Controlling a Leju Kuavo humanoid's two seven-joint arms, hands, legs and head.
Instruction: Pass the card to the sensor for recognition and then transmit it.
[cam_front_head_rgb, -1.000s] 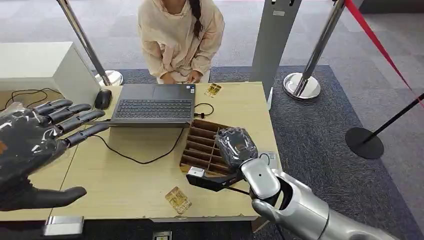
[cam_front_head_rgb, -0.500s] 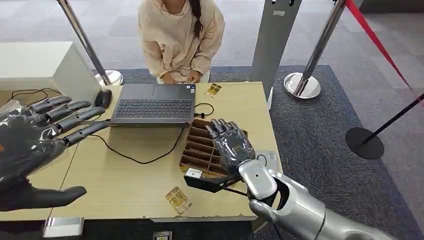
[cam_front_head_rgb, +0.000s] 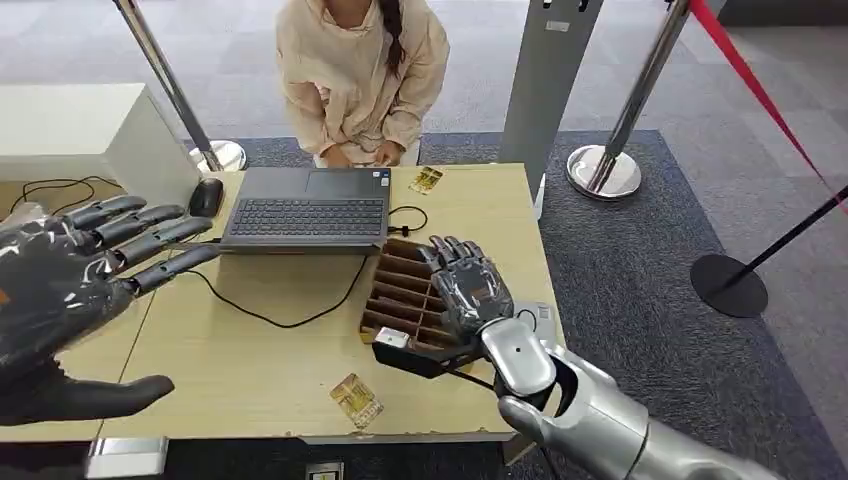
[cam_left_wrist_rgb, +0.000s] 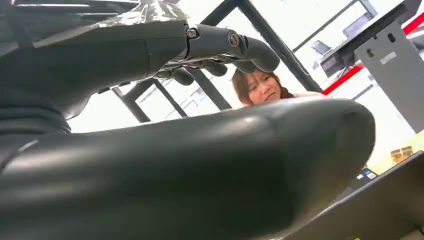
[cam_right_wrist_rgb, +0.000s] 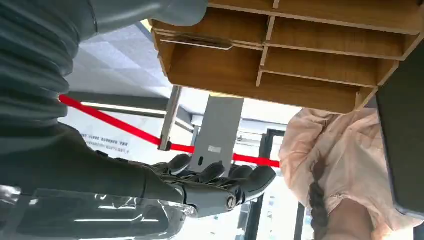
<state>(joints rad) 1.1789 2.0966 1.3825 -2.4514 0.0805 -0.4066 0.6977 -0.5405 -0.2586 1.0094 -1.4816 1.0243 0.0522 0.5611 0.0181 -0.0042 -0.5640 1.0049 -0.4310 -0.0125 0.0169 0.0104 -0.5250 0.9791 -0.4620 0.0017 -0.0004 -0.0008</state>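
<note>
Your right hand (cam_front_head_rgb: 468, 285) is spread wide, holding nothing, above the wooden tray (cam_front_head_rgb: 395, 290). The card (cam_front_head_rgb: 356, 398) lies on the table (cam_front_head_rgb: 260, 350), nearer the front edge, closer to this hand.

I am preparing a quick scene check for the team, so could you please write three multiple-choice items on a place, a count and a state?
1. Where is the right hand?
A. over the brown wooden slotted card rack
B. on the laptop
C. on the floor

2. How many gold-patterned cards lie flat on the light wooden table?
A. none
B. two
C. five

3. What is the left hand doing?
A. holding a card
B. open, holding nothing
C. pressing the mouse

Answers: 1 A, the hand hovers above the rack. 2 B, one card near the front edge, one beside the dark grey open laptop at. 3 B, its fingers are spread and empty.
</note>
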